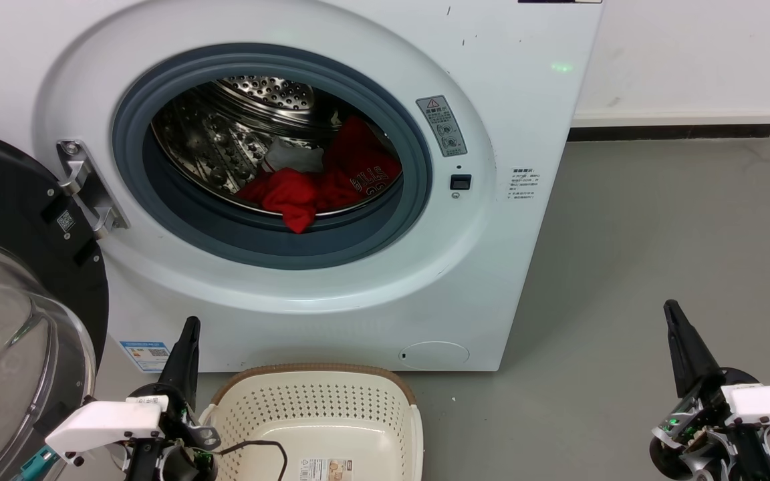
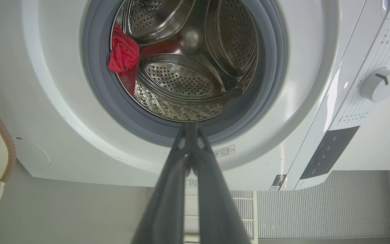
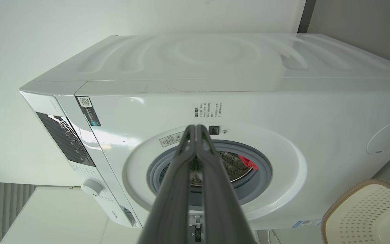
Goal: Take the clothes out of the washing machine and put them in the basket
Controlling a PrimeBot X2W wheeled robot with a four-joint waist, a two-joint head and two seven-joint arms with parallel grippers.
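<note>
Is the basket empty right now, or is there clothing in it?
Empty of clothing where visible: the basket shows a bare cream floor; the red clothes lie in the washing machine's drum.

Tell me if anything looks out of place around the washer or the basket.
A red garment droops out of the drum toward the grey rubber ring. A thin black cable loops into the basket.
</note>
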